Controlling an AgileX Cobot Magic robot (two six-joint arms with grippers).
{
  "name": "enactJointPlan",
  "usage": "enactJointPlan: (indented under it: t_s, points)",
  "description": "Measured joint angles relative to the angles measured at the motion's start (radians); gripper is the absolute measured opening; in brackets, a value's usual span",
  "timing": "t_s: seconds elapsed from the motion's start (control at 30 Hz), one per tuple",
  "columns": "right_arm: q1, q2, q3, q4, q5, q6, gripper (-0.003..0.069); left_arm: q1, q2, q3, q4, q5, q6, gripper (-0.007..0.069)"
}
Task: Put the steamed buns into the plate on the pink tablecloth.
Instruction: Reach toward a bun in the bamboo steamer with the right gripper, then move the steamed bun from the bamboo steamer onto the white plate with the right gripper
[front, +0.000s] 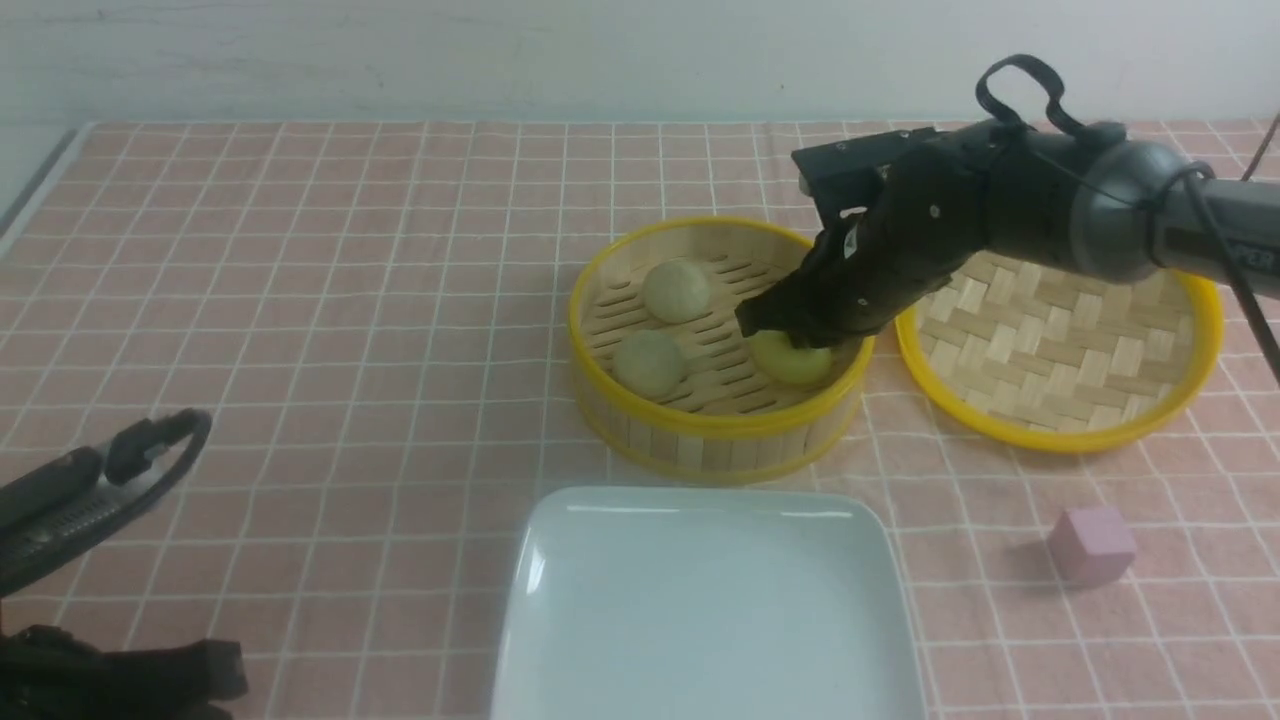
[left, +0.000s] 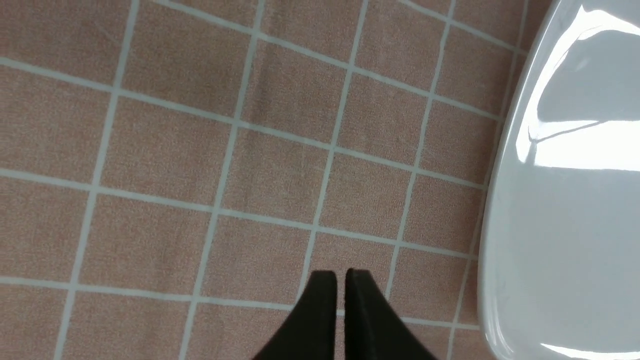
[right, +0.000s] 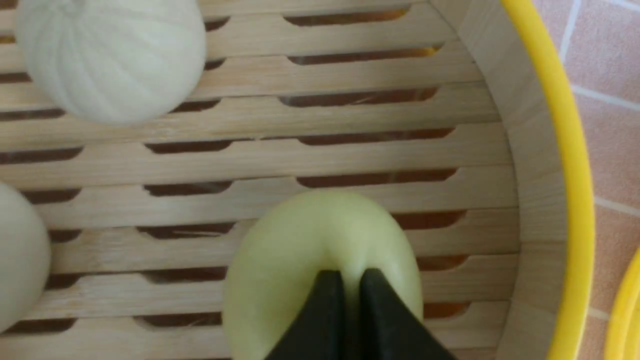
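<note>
The yellow steamed bun (front: 803, 364) lies at the right of the bamboo steamer basket (front: 700, 428), with two pale beige steamed buns (front: 676, 290) (front: 650, 362) to its left. My right gripper (front: 790, 335) reaches down into the basket. In the right wrist view its fingertips (right: 351, 272) are pinched together on the yellow bun (right: 310, 240), which is dimpled at the tips and still rests on the slats. The white square plate (front: 700, 600) sits on the pink tablecloth (front: 300, 300) in front of the basket. My left gripper (left: 341, 274) is shut and empty over the cloth beside the plate (left: 565, 225).
The woven steamer lid (front: 1060, 350) lies to the right of the basket, not quite touching it. A small pink cube (front: 1090, 545) sits at the front right. My left arm (front: 60, 500) is low at the front left. A white wall runs behind the table.
</note>
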Motion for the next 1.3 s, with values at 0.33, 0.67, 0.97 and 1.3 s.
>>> enactJointPlan:
  t_s: [0.33,0.67,0.97,1.3]
  points:
    - [0.054,-0.418,0.079,-0.001,0.232,0.004,0.0008,0.000,0.000,0.000,0.005,0.000,-0.022,0.0065]
    - [0.242,-0.624,0.626,0.032,-0.031,0.156,0.0020,0.000,0.000,0.000,0.007,0.001,-0.053,0.0078]
    - [0.311,-0.497,0.823,0.033,-0.345,0.187,0.0200,0.000,0.000,0.000,0.013,0.000,-0.053,0.0092]
    - [0.287,-0.677,0.698,-0.043,-0.072,0.188,0.0406,0.000,0.000,0.000,0.039,-0.001,-0.053,0.0109]
